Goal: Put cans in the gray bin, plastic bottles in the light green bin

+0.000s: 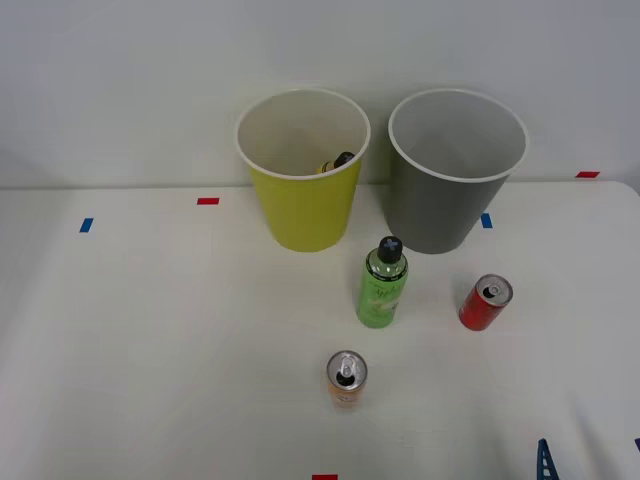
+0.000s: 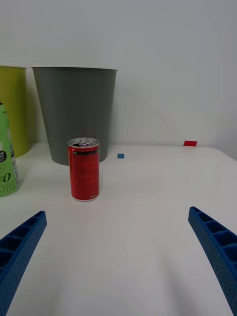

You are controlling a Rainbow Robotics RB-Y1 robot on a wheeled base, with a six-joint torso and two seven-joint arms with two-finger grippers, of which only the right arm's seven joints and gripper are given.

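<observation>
On the white table (image 1: 150,340) the red can (image 1: 485,303) stands upright, silver pull-tab top showing, just in front of the gray bin (image 1: 455,175) and a little toward the robot's right of it, apart from the bin's wall. In the wrist view the same red can (image 2: 83,169) stands ahead of the right gripper (image 2: 118,247), well short of being between the jaws and offset toward one finger's side rather than centred; the gripper's blue ribbed fingers (image 2: 19,244) are spread wide with only bare tabletop between them, holding nothing. In the front view just the finger tip (image 1: 543,460) shows at the near right edge of the table, well apart from the can. The bright green plastic bottle (image 1: 382,285) with its dark screw cap stands upright between the two bins' fronts and nearer the robot, beside the red can but not touching it. The orange can (image 1: 346,380) stands upright nearer still, in front of the green bottle. The light green bin (image 1: 303,170) stands just beside the gray bin at the back of the table, and inside it a yellow bottle (image 1: 335,163) with a dark cap lies against the wall (only its top end shows). Small red and blue tape marks (image 1: 208,201) dot the tabletop.
</observation>
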